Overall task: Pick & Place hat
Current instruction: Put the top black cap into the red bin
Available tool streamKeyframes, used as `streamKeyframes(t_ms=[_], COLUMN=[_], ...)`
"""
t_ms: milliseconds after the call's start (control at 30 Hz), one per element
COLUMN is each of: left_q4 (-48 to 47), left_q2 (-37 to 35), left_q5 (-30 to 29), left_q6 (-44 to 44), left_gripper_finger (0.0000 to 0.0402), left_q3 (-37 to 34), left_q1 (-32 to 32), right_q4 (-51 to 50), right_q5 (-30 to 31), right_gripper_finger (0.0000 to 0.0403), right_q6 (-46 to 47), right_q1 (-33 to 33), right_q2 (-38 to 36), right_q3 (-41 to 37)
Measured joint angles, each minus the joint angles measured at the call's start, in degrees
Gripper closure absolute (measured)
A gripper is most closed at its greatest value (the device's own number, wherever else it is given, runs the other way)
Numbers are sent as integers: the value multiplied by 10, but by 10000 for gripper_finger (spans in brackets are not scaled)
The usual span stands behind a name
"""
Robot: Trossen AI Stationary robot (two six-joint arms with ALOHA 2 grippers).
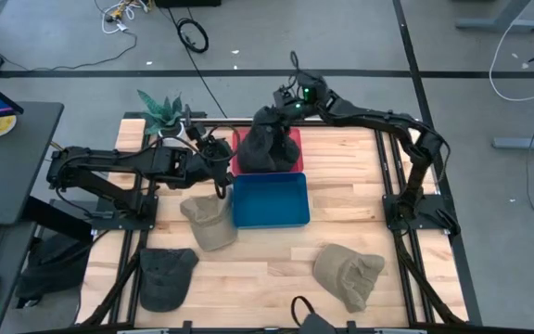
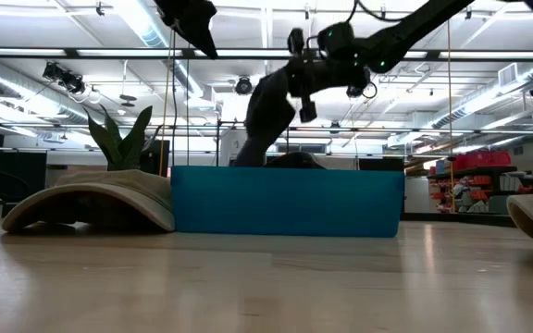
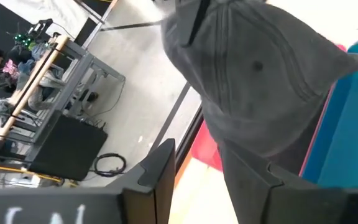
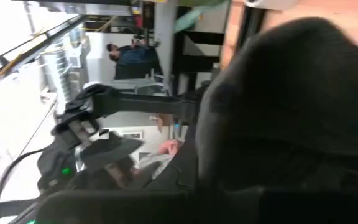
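Note:
A dark grey hat point(image 1: 265, 144) hangs over the red bin point(image 1: 295, 148) at the table's far middle, with my right gripper point(image 1: 284, 104) shut on its top. In the low view the hat point(image 2: 265, 116) droops behind the blue bin's wall point(image 2: 285, 199). My left gripper point(image 1: 219, 172) is partly closed at the left side of the hat. In its wrist view the hat point(image 3: 260, 81) reaches the gripper's point(image 3: 219, 163) fingers, and seems to touch them. A tan hat point(image 1: 209, 221) lies brim-down left of the blue bin. My right gripper holds the dark grey hat by its uppermost part point(image 2: 287, 81), coming nearly level from the table's far right. The hat hangs slack below the fingers, its lower end hidden behind the blue bin's wall. In the right wrist view the hat point(image 4: 291, 99) hides the fingers.
The blue bin point(image 1: 270, 201) stands in front of the red one. Another dark hat point(image 1: 165, 276) lies near left and a second tan hat point(image 1: 349, 274) near right. A potted plant point(image 1: 160, 111) stands at the far left corner.

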Motion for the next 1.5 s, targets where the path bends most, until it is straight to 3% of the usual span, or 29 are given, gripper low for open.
streamKeyframes(t_ms=[167, 567, 933, 1267, 1500], left_q4=[-36, -17, -16, -4, 9], left_q2=[0, 0, 0, 0, 0], left_q5=[0, 9, 26, 27, 38], left_q6=[-7, -9, -20, -20, -20], left_gripper_finger=[271, 271, 271, 271, 271], left_q3=[0, 0, 0, 0, 0], left_q1=[0, 1, 1, 0, 1], right_q4=[24, 52, -155, -242, -326], right_q5=[6, 53, 183, 292, 407], right_gripper_finger=[403, 403, 402, 400, 400], right_q6=[13, -6, -207, -272, -368], right_q1=[0, -2, -2, 4, 13], right_q2=[36, 86, 86, 81, 72], right_q3=[0, 0, 0, 0, 0])
